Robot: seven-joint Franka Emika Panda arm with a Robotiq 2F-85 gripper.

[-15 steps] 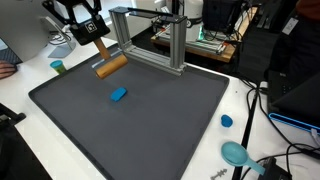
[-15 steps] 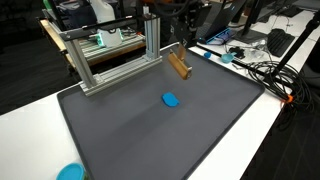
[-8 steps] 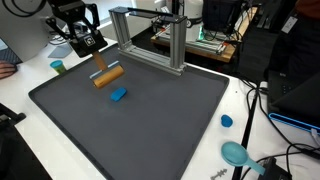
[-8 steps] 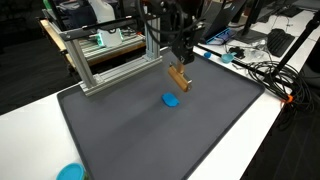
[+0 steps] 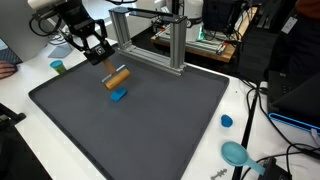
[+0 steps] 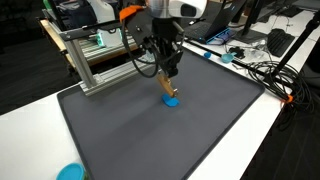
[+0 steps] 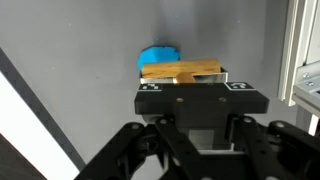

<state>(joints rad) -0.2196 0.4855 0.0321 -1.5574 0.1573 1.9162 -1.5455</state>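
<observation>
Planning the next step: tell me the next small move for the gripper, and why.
Probably lower a little: the gripper is shut on the wooden roller, which hangs just above the blue lump, roughly over it in the wrist view, apparently not touching.

No readable text or labels

Matt wooden roller (image 7: pixel 180 71); blue piece (image 7: pixel 157 56) likely soft modelling dough; mat (image 5: pixel 150 125) matt.

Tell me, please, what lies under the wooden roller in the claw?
A blue lump on the grey mat, partly covered by the wooden roller in the wrist view. Whether they touch cannot be seen.
</observation>
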